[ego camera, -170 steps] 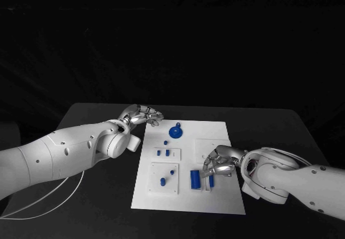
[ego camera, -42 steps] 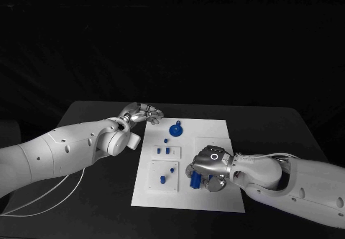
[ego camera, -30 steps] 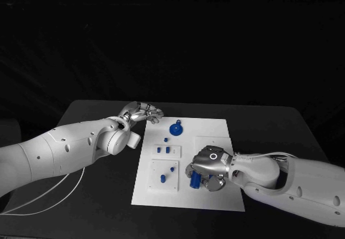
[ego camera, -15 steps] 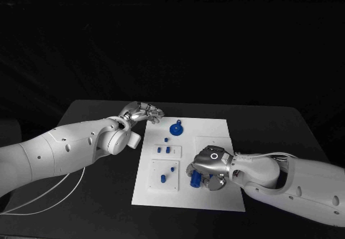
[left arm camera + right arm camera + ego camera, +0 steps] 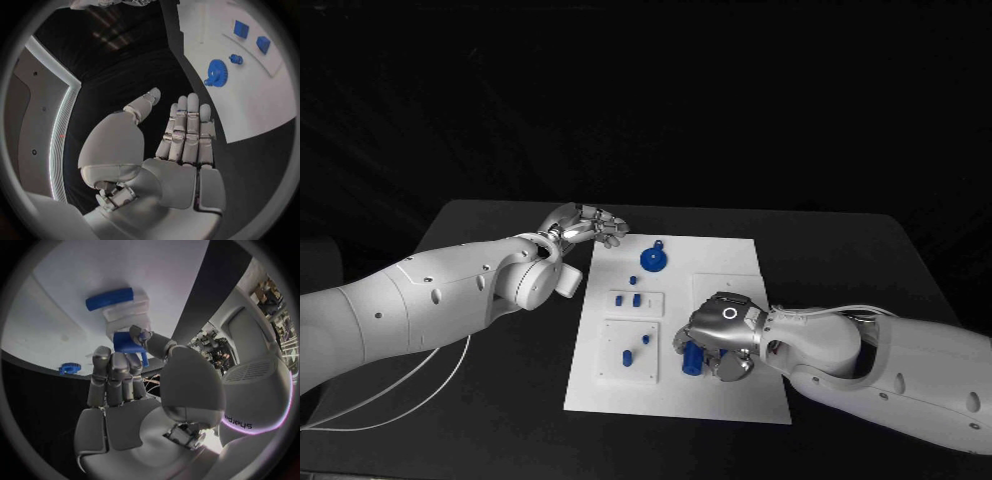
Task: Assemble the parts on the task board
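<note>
Right hand pinching a blue part over the task board

The white task board (image 5: 733,400) sits under the right hand (image 5: 714,345); "sharpa" shows on that wrist. Its thumb and fingers (image 5: 115,365) pinch a blue part (image 5: 128,342). The left hand (image 5: 584,226), fingers straight, empty, hovers off the board's far corner over bare table.

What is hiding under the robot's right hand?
The right hand is over the white task board. The right wrist view shows it pinching a blue part between thumb and fingers. Another blue part lies beyond. The board beneath the palm is covered.
</note>
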Controlling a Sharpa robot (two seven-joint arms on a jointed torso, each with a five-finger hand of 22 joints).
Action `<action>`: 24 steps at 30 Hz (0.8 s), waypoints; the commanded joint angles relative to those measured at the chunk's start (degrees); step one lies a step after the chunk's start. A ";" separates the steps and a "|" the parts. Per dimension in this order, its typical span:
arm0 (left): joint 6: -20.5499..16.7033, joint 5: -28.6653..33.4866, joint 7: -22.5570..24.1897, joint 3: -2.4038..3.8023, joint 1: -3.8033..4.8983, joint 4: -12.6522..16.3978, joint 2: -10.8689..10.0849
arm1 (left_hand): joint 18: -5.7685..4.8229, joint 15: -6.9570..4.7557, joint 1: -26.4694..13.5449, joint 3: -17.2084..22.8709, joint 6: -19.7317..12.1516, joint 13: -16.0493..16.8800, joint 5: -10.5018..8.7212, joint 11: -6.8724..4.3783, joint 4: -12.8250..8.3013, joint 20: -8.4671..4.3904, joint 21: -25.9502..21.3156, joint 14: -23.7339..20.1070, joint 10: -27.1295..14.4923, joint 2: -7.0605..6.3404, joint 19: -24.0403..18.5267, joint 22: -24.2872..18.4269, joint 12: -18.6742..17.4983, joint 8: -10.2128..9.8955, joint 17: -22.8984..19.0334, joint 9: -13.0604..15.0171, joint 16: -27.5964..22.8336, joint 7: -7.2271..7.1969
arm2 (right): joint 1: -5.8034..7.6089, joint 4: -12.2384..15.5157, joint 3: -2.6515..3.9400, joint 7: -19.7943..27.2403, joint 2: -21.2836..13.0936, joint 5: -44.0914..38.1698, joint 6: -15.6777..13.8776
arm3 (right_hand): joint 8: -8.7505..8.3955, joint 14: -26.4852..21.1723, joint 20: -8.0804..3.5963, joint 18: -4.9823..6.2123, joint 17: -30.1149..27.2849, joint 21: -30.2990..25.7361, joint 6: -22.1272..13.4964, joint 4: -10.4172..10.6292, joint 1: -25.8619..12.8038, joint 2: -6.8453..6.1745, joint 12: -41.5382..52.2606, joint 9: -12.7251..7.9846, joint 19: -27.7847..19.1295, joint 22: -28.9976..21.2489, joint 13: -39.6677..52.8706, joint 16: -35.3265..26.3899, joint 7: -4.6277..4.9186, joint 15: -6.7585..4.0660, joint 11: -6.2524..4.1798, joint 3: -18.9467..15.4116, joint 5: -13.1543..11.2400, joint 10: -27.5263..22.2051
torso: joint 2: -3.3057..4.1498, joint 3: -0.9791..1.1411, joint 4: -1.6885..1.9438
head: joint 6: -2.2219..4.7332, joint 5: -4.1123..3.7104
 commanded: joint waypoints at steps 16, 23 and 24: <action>0.61 0.31 0.28 0.04 0.03 0.08 0.12 | 0.49 0.28 0.05 -0.28 -0.34 -0.10 -0.13 0.13 0.05 0.41 -0.31 0.34 0.26 0.50 -0.05 0.12 -0.34 0.23 0.16 -0.09 -0.25 -0.11 | -0.10 0.05 -0.01 -0.73 -0.24 -1.13 2.43 | -0.51 -0.60 0.00 0.41 0.32 0.25 -1.49 -0.38 1.07 0.28 0.58 -0.38 -0.73 1.12 0.93 0.29 -1.46 0.09 -0.12 0.13 -0.09 -0.56 | 0.02 0.02 0.01 | -0.09 -0.13; 0.61 0.31 0.25 0.04 0.03 0.10 0.11 | 0.49 0.29 0.07 -0.28 -0.35 -0.10 -0.13 0.13 0.04 0.41 -0.33 0.34 0.26 0.50 -0.05 0.13 -0.34 0.23 0.19 -0.10 -0.28 -0.11 | -0.10 0.00 -0.01 -1.15 -0.36 -0.76 1.50 | -1.87 -0.76 0.09 0.41 0.43 0.43 -4.79 -0.22 1.23 -0.01 0.65 -1.07 -0.83 1.05 0.88 0.40 -2.97 0.20 -0.08 -0.04 -0.09 -0.79 | 0.00 0.02 -0.02 | -0.01 -0.10; 0.60 0.31 0.25 0.04 0.03 0.09 0.11 | 0.49 0.29 0.08 -0.28 -0.35 -0.10 -0.14 0.13 0.04 0.41 -0.33 0.34 0.26 0.50 -0.05 0.13 -0.34 0.23 0.19 -0.10 -0.28 -0.11 | -0.10 0.00 -0.01 -1.24 -0.40 -0.62 1.25 | -2.09 -0.74 0.08 0.41 0.44 0.45 -5.39 -0.15 1.25 -0.07 0.64 -1.17 -0.80 1.03 0.84 0.43 -3.14 0.19 -0.08 -0.04 -0.09 -0.79 | 0.00 0.01 -0.01 | 0.01 -0.13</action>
